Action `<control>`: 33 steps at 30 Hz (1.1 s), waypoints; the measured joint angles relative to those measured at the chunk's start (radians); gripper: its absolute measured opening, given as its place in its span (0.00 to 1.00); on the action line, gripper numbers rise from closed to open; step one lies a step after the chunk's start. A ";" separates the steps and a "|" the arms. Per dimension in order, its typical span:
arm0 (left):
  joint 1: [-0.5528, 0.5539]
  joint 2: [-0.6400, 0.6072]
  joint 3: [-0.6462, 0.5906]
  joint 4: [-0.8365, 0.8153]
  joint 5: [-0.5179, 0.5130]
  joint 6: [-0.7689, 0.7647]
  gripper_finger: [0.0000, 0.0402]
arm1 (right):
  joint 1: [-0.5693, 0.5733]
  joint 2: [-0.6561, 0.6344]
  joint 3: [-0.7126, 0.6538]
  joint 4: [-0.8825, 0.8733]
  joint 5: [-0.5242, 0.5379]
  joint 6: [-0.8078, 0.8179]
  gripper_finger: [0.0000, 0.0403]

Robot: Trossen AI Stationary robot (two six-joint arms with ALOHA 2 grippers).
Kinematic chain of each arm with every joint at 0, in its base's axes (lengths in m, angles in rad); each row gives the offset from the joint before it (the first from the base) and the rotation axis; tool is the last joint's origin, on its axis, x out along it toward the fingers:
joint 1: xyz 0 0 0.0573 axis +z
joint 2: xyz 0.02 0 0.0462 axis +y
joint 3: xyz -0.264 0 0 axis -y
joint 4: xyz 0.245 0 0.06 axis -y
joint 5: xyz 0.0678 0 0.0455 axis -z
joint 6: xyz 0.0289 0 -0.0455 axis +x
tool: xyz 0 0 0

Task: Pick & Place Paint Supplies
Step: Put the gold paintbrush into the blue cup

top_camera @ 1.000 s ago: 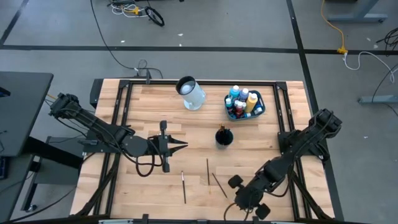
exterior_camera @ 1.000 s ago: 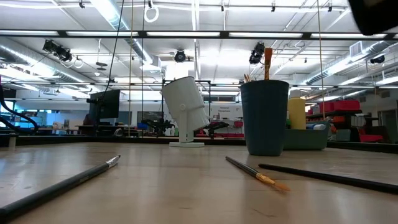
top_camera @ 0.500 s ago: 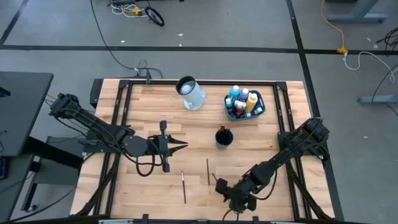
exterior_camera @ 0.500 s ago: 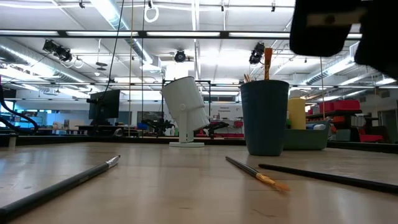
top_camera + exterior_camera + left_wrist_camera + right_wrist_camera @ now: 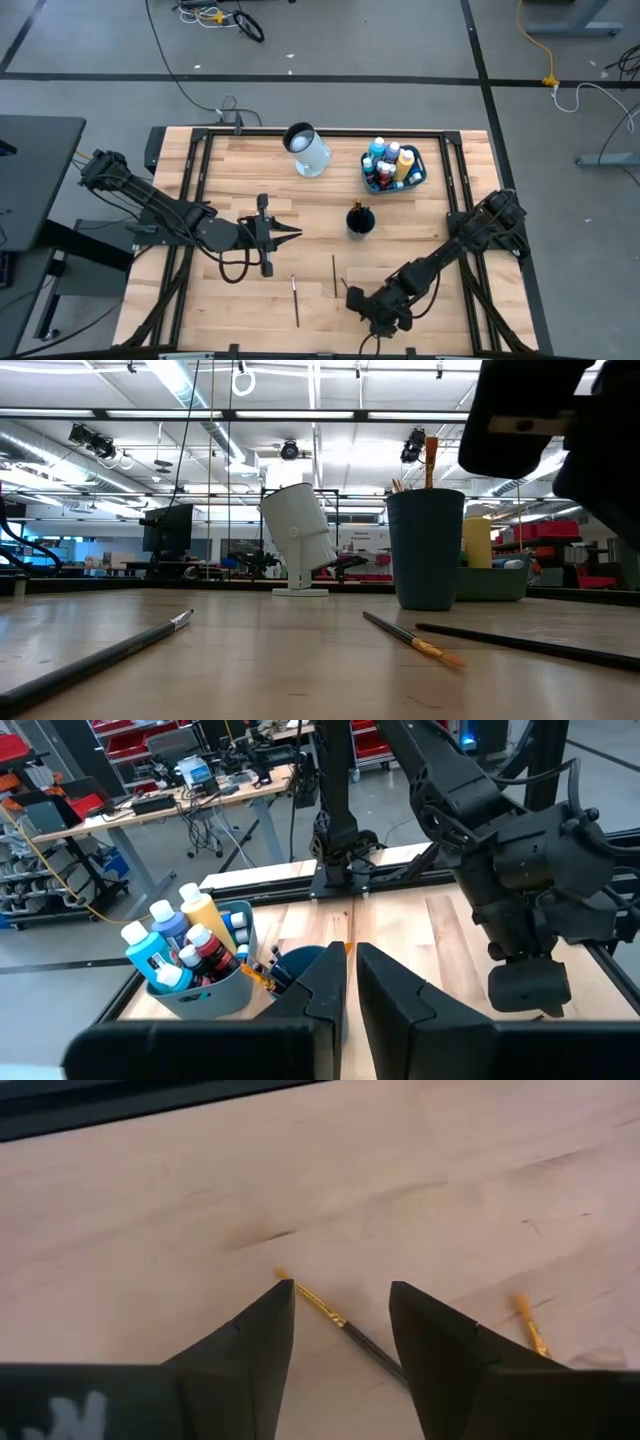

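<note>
Three thin paintbrushes lie flat on the wooden table near its front edge: one (image 5: 295,300), one (image 5: 334,275), and one (image 5: 344,283) partly under my right gripper (image 5: 353,297). In the right wrist view that gripper (image 5: 340,1285) is open and points down, its fingers standing on either side of a gold-tipped brush (image 5: 325,1312) without touching it. A second gold tip (image 5: 530,1325) lies beside. My left gripper (image 5: 292,232) hovers shut and level left of centre, holding nothing. Paint bottles (image 5: 390,160) stand in the teal tub (image 5: 417,178).
A dark blue cup (image 5: 360,220) with brushes in it stands mid-table, and a white jug (image 5: 307,150) tilts on its stand at the back. Black rails frame the table on both sides (image 5: 455,200). Bare wood lies between the brushes and the cup.
My right gripper has come down and moved toward the table's left, over the rightmost brush, rolling as it went. In the low view it has dropped into the upper right of the picture. The brushes have stayed where they were.
</note>
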 joint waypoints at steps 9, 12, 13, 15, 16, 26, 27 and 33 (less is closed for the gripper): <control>0.000 0.000 0.000 0.000 0.000 0.001 0.10 | -0.014 0.059 0.003 0.039 -0.049 -0.077 0.42; 0.000 0.000 0.000 0.000 0.000 0.000 0.10 | -0.017 0.078 0.004 0.043 -0.057 -0.126 0.42; 0.000 0.000 0.000 0.000 0.000 0.000 0.10 | -0.019 0.080 0.005 0.043 -0.060 -0.147 0.41; 0.000 0.000 0.000 0.000 0.000 0.001 0.10 | -0.025 0.082 0.004 0.044 -0.066 -0.165 0.39; 0.000 0.000 0.000 -0.001 0.000 0.001 0.10 | -0.029 0.082 0.004 0.043 -0.067 -0.165 0.38; 0.000 0.000 0.000 -0.001 0.000 -0.001 0.10 | -0.060 0.088 0.002 0.032 -0.160 -0.158 0.07; 0.000 0.000 0.000 -0.001 0.000 -0.001 0.10 | -0.060 0.088 0.002 0.033 -0.160 -0.158 0.04; 0.000 0.000 0.000 -0.002 0.000 -0.001 0.10 | -0.061 0.089 0.001 0.052 -0.164 -0.061 0.03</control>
